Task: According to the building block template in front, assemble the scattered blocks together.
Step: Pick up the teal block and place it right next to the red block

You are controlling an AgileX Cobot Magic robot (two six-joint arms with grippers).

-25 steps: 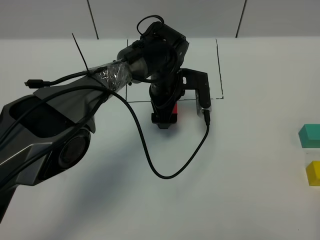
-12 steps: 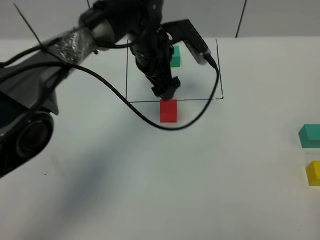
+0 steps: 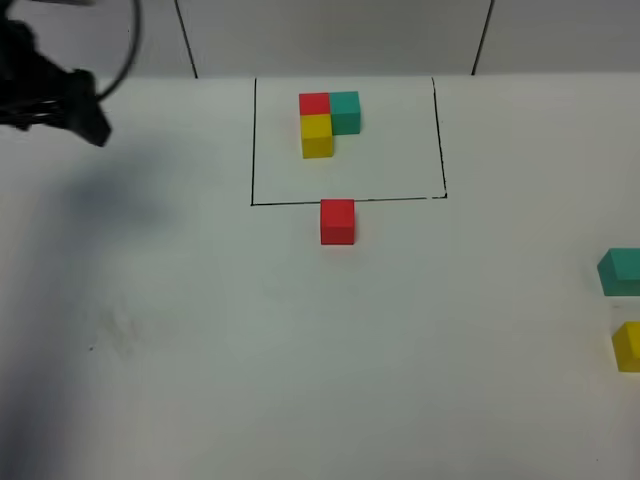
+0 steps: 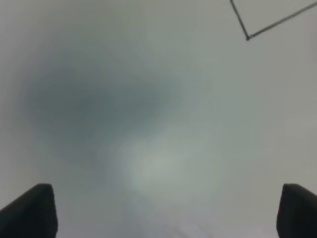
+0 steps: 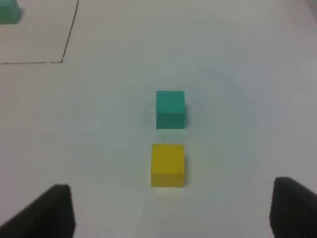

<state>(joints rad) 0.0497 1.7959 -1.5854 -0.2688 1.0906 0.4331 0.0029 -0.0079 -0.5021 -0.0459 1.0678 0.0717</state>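
The building block template (image 3: 328, 120) is an L of red, teal and yellow cubes inside a black drawn frame (image 3: 252, 150) at the back middle. The loose red cube (image 3: 337, 221) sits alone just in front of the frame's front line. The loose teal cube (image 3: 620, 271) and yellow cube (image 3: 627, 346) lie at the far right edge. My left gripper (image 3: 88, 120) is high at the far left; in its wrist view it (image 4: 163, 213) is open and empty. My right gripper (image 5: 171, 208) is open, with the yellow cube (image 5: 168, 165) and teal cube (image 5: 170, 109) ahead of it.
A corner of the black frame shows in the left wrist view (image 4: 247, 37) and in the right wrist view (image 5: 62, 61). The template's teal cube (image 5: 7, 12) shows at the edge of the right wrist view. The white table (image 3: 300, 350) carries nothing else.
My left gripper let go of the red cube, rose and swung back to the far left. The template, hidden by the arm before, now shows fully. The red cube stays in place.
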